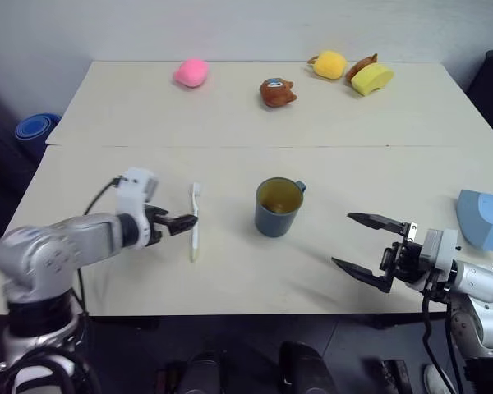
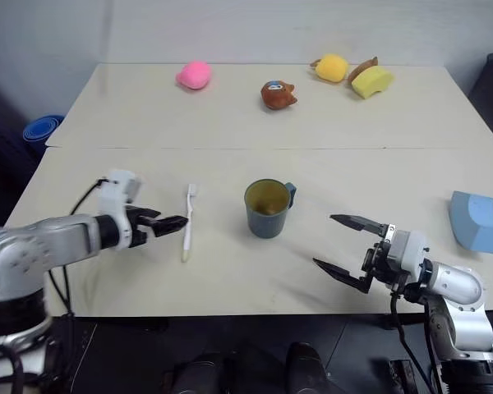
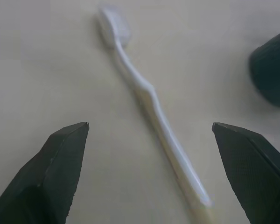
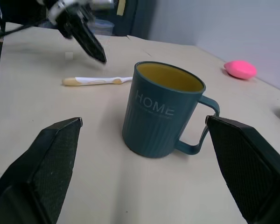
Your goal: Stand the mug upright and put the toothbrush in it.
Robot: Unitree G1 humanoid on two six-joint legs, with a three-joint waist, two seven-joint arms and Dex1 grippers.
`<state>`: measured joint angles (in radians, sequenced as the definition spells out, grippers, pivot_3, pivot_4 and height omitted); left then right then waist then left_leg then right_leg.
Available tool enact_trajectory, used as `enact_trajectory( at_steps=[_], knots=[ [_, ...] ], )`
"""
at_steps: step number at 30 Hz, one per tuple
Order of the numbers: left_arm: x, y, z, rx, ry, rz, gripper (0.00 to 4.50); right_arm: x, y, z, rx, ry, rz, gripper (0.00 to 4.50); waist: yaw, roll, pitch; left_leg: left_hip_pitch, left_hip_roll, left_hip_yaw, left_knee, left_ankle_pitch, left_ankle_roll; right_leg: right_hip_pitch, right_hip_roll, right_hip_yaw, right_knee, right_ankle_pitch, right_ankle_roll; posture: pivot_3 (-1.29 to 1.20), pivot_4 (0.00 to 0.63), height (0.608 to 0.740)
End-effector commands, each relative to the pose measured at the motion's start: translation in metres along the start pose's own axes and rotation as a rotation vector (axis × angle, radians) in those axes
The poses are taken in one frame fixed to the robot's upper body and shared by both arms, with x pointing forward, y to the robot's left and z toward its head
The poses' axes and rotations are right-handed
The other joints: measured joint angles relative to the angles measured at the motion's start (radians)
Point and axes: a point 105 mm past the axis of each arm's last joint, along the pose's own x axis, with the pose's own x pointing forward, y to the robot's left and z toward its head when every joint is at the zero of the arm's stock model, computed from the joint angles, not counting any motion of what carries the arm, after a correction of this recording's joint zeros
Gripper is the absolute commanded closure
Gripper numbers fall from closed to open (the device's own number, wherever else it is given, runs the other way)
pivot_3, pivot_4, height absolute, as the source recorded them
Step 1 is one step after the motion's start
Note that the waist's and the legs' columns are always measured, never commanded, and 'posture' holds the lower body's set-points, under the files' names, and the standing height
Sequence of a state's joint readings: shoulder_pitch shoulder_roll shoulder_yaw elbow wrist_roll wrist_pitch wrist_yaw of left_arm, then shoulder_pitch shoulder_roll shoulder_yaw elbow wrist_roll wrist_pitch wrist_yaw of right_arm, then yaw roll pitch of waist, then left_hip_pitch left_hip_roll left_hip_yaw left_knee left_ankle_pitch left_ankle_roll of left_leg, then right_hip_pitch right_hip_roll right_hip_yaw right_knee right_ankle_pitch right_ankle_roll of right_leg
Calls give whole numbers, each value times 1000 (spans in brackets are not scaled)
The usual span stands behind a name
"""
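The mug (image 1: pixel 278 207) stands upright on the worktop (image 1: pixel 230 123), about in the middle between the left and right edges and a bit nearer the front edge than the back one. It is dark blue-grey on the outside with thin lines running up and down its side. The word HOME is written on it in pale letters. The inside is a dull yellow. Its handle sticks out toward the back right corner of the worktop.

The toothbrush (image 1: pixel 195 220) lies flat on the worktop, to the left of the mug and apart from it. It is thin and white. Its small brush head points to the back edge, and its pale yellow end points to the front edge.

The left pincer (image 1: pixel 183 222) is just beside the toothbrush, on the side nearer the left edge. Its two black fingers (image 3: pixel 60 158) are wide apart, with the toothbrush lying between them in the left wrist view. They hold nothing.

The right pincer (image 1: pixel 366 245) is near the front edge, to the right of the mug and apart from it. Its fingers are wide apart too and hold nothing.

A light blue foam block (image 1: pixel 483 218) sits by the right edge. Along the back edge are a pink soft toy (image 1: pixel 191 72), a brown toy (image 1: pixel 276 92) and a yellow toy (image 1: pixel 329 63).
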<state>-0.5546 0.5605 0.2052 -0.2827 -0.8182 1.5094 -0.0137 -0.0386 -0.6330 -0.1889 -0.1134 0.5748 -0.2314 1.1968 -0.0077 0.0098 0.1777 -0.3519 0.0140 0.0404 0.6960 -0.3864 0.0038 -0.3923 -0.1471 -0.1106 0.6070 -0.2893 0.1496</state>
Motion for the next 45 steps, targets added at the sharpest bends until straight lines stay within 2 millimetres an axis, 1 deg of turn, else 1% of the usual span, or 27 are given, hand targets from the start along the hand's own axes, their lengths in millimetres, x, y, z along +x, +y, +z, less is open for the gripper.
enact_trajectory(
  at_steps=[1, 3, 6, 12, 13, 14, 16, 18, 19, 20, 21, 23, 24, 25, 26, 27, 29, 31, 32, 34, 37, 38, 40, 42, 44, 45],
  knots=[
    [16, 0, -5, 24, 75, 38, 0, 8, 3, 15, -44, -56, 15, 79, 4, 0, 0, 0, 0, 0, 1, 0, 0, 0, 0, 0, 0, 0, 0, 0, 150, 740],
    [25, -4, -8, 48, 107, 20, 0, 7, 2, 16, -42, -60, -7, 79, 7, 0, 0, 0, 0, 0, 2, 0, 0, 1, 0, 1, -1, 0, 0, 0, 150, 740],
    [34, -12, -13, 74, 135, -9, 558, 3, 5, 16, -39, -51, -34, 0, 25, 0, 0, 1, 0, 0, 4, 0, -1, 4, -1, 1, -2, 0, 0, 0, 150, 740],
    [35, -5, -18, 110, 155, -15, 2266, -1, 2, 18, -46, -41, -99, 0, 33, 0, -1, 2, 0, 0, 4, 0, -1, 6, -1, 1, -4, 0, 0, 0, 150, 740],
    [35, -3, -16, 112, 147, -14, 2585, -1, 1, 18, -48, -40, -109, 0, 33, 0, -1, 1, 0, 0, 4, 0, -1, 6, -1, 1, -4, 0, 0, 0, 150, 740],
    [34, -1, -14, 115, 141, -15, 2788, -2, 0, 18, -50, -38, -116, 0, 33, 1, -1, 1, 0, 0, 4, 0, -1, 6, 0, 1, -4, 0, 0, 0, 150, 740],
    [34, 2, -6, 118, 112, -21, 3471, -4, -1, 19, -51, -33, -131, 0, 33, 0, -1, 2, 0, 0, 4, 1, -1, 6, 0, 1, -4, 0, 0, 0, 150, 740],
    [31, 1, 10, 110, 24, -68, 4084, -5, -2, 20, -53, -26, -140, 0, 33, 0, -1, 1, 0, 0, 4, 1, -1, 6, 0, 1, -4, 0, 0, 0, 150, 740],
    [29, 3, 14, 100, 4, -81, 4313, -5, -1, 21, -53, -22, -144, 0, 34, 0, -1, 1, 0, 0, 4, 1, -1, 6, 0, 1, -4, 0, 0, 0, 150, 740],
    [27, 5, 20, 102, -32, -91, 4422, -6, -1, 22, -53, -18, -147, 0, 34, 0, -1, 1, 0, 0, 4, 1, -1, 5, 0, 1, -4, 0, 0, 0, 150, 740],
    [24, 6, 34, 92, -119, -122, 4422, -7, -1, 23, -54, -12, -153, 0, 34, 0, -1, 0, 0, 0, 4, 1, -1, 5, 0, 1, -4, 0, 0, 0, 150, 740],
    [17, 7, 53, 72, -234, -169, 4422, -8, -1, 24, -54, -1, -169, 0, 33, 0, -1, 0, 0, 0, 4, 1, -1, 4, 0, 1, -4, 0, 0, 0, 150, 740],
    [12, 2, 65, 85, -305, -220, 4422, -9, -1, 25, -56, 5, -176, 0, 33, 0, 0, -1, 0, 1, 4, 1, -1, 3, 0, 1, -4, 0, 0, 0, 150, 740],
    [6, -8, 76, 123, -379, -288, 4422, -10, -1, 26, -60, 10, -187, 0, 33, -1, 0, -1, 0, 1, 4, 1, -1, 2, 0, 1, -4, 0, 0, 0, 150, 740],
    [-3, -25, 92, 169, -488, -381, 4422, -11, -2, 28, -65, 13, -203, 0, 34, -1, 0, -2, 0, 1, 4, 1, -1, 2, 0, 1, -4, 0, 0, 0, 150, 740],
    [-10, -36, 100, 202, -561, -442, 4422, -12, -2, 30, -69, 15, -215, 0, 35, -1, 0, -2, 0, 1, 4, 1, -1, 2, 0, 0, -4, 0, 0, 0, 150, 740],
    [-25, -65, 119, 248, -729, -603, 4422, -14, -4, 36, -80, 13, -248, 0, 39, -2, 1, -3, 0, 1, 5, 1, -1, 2, -1, 0, -4, 0, 0, 0, 150, 740],
    [-32, -93, 130, 286, -852, -751, 4422, -16, -5, 42, -85, 11, -290, 0, 44, -2, 1, -3, -1, 0, 5, 1, -1, 2, -1, 0, -4, 0, 0, 0, 150, 740],
    [-32, -107, 133, 289, -887, -820, 4422, -17, -5, 43, -86, 14, -306, 0, 45, -2, 1, -4, 0, 0, 5, 1, -1, 2, -1, -1, -4, 0, 0, 0, 150, 740],
    [-28, -124, 135, 299, -922, -896, 4422, -18, -5, 45, -86, 21, -322, 0, 42, -3, 0, -3, -1, 1, 5, 1, -1, 2, -1, -1, -4, 0, 1, 0, 150, 740],
    [-10, -151, 129, 360, -935, -968, 4422, -20, -3, 46, -87, 29, -347, 0, 37, -3, 0, -3, 0, 3, 4, 1, 0, 2, -1, 0, -4, 0, 1, 0, 150, 740],
    [-4, -157, 125, 385, -934, -978, 4422, -20, -2, 46, -89, 30, -352, 0, 36, -3, 0, -2, 0, 3, 4, 1, 0, 2, -1, 0, -4, 0, 1, 0, 150, 740],
    [19, -164, 111, 499, -911, -940, 4422, -20, -2, 47, -97, 29, -369, 0, 35, -3, 0, -2, 0, 4, 4, 1, 0, 2, -1, 0, -5, 0, 1, 0, 150, 740],
    [32, -165, 104, 527, -900, -925, 4422, -21, -2, 47, -104, 26, -383, 0, 34, -3, 0, -2, 0, 6, 3, 1, 1, 1, -1, 0, -6, 0, 1, 0, 150, 740],
    [36, -162, 103, 512, -922, -911, 3716, -21, -2, 48, -110, 24, -394, 0, 34, -3, 0, -3, 0, 7, 3, 1, 1, 1, -1, 0, -6, 0, 1, 0, 150, 740],
    [38, -161, 99, 515, -918, -912, 3542, -21, -2, 47, -111, 27, -398, 0, 34, -3, 0, -3, 0, 7, 3, 1, 1, 0, -1, 0, -6, 0, 1, 0, 150, 740]
  ],
)
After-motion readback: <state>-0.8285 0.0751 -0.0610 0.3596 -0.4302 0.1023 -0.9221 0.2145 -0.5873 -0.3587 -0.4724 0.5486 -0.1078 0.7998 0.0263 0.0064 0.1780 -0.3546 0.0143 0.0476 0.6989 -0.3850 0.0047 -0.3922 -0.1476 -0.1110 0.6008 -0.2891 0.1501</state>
